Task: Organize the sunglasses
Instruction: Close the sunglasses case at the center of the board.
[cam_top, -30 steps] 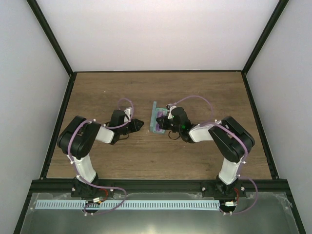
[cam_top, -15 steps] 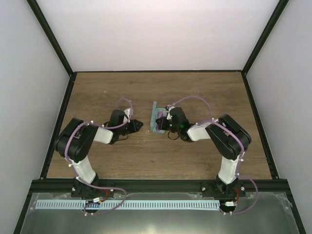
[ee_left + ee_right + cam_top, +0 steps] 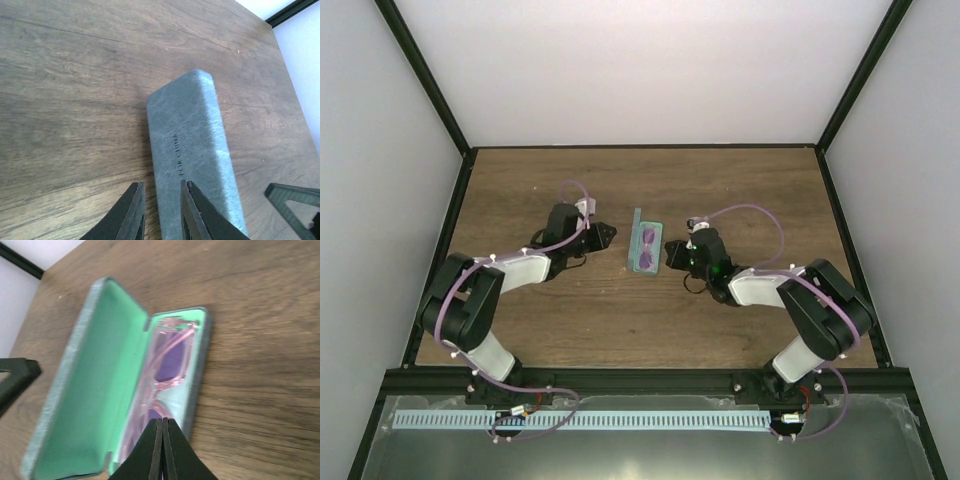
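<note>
An open grey-blue sunglasses case (image 3: pixel 637 238) with a green lining lies at the table's middle. Pink sunglasses (image 3: pixel 648 250) with purple lenses lie in its tray. In the right wrist view the lid (image 3: pixel 95 390) stands up on the left and the sunglasses (image 3: pixel 172 355) lie folded in the tray. My right gripper (image 3: pixel 162 421) is shut and empty, its tip just at the tray's near edge (image 3: pixel 669 255). My left gripper (image 3: pixel 160 186) is open by a narrow gap, empty, close behind the lid's grey outside (image 3: pixel 192 150), left of the case (image 3: pixel 609 236).
The wooden table (image 3: pixel 740 190) is bounded by black rails and white walls. Part of the right gripper (image 3: pixel 295 200) shows beyond the case in the left wrist view. The left gripper (image 3: pixel 15 377) shows at the left edge of the right wrist view.
My right gripper has drawn back to the right, off the case, uncovering the sunglasses. My left arm has stretched out and its gripper has risen.
</note>
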Motion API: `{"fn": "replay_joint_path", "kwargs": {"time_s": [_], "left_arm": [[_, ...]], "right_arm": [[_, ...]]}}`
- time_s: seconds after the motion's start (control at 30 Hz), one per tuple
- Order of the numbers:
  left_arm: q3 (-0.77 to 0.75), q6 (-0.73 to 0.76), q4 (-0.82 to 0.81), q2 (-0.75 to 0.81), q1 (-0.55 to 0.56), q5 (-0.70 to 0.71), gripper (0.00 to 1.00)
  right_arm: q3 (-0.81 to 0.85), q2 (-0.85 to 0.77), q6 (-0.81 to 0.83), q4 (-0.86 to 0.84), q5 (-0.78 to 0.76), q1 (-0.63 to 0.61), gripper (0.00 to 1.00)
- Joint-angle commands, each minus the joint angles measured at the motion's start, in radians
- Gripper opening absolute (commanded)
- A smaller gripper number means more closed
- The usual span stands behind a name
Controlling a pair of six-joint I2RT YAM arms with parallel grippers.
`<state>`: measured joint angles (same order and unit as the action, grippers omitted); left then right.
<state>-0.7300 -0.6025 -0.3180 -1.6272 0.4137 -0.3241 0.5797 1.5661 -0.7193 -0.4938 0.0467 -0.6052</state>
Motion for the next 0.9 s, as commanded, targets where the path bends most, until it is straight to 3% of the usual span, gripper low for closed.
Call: {"fn": "replay_joint_path", "kwargs": {"time_s": [0.0, 0.87], "left_arm": [[-0.051, 0.009, 0.064, 0.012, 0.022, 0.021, 0.23], [-0.161, -0.015, 0.084, -0.107, 0.153, 0.043, 0.24]], "right_arm": [[-0.021, 0.016, -0.007, -0.012, -0.022, 0.032, 0.01], [0.069, 0.209, 0.038, -0.073, 0.134, 0.037, 0.01]]}}
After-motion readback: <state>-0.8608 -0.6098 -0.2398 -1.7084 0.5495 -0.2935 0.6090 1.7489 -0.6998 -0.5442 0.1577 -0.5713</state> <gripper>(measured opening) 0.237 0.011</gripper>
